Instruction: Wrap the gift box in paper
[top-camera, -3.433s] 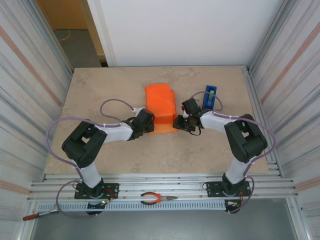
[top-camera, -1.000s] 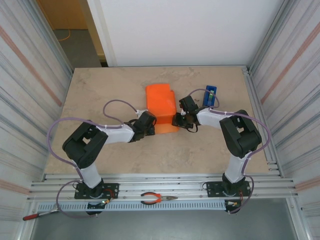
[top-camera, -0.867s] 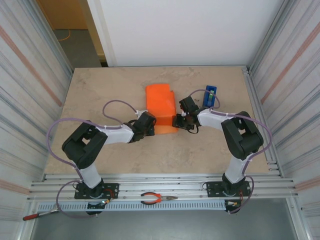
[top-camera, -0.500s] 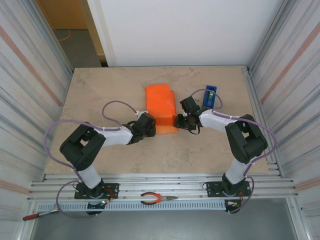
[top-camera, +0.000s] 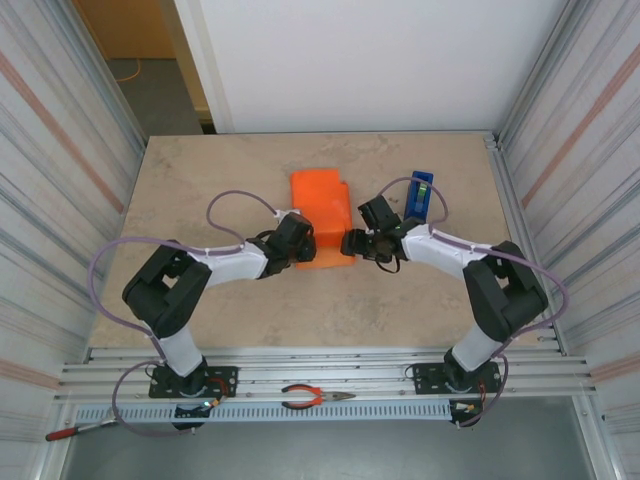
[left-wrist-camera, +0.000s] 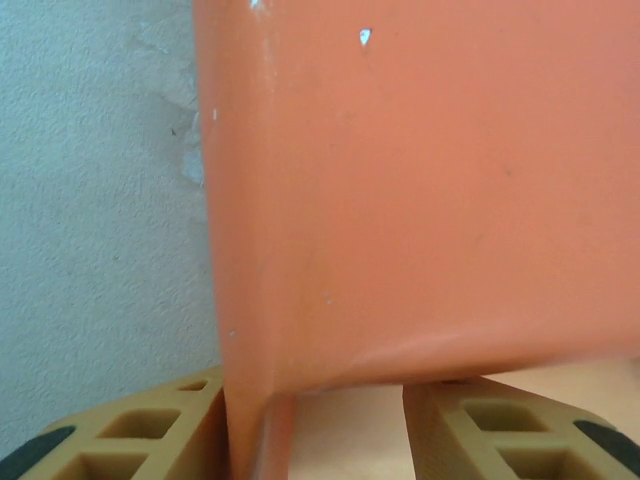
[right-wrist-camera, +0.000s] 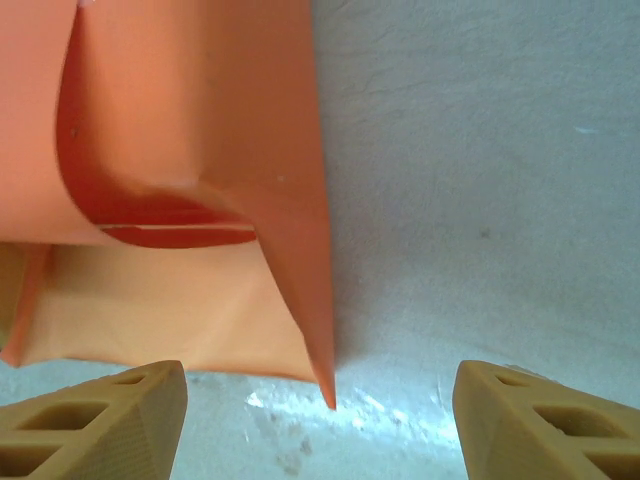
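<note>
While both arms reach forward over the beige stone-look tabletop, the left arm and the right arm bend at the elbow and turn inward, so that the two wrists face each other across the wrapped package. The left gripper sits at the package's side away from the narrow blue tape dispenser; the right gripper sits at the side toward the dispenser, between dispenser and package.

Left gripper state: jaws parted, grasping nothing; in the left wrist view a folded edge of the sheet stands just beside one tan finger, contact cannot be told; the other finger is clear of it.

Right gripper state: jaws wide apart, grasping nothing; in the right wrist view a pointed corner of the sheet reaches down between the fingers, touching neither.

The gift box, seen as a compact bright orange block, lies flat on the tabletop to the left of the dispenser and apart from it; the package's long axis runs near to far, roughly parallel to the dispenser's own.

The thin orange paper covers the block's top; a paler flap lies flat at the near end, between the two grippers; one fold curls open, showing a darker orange-red inner side.
</note>
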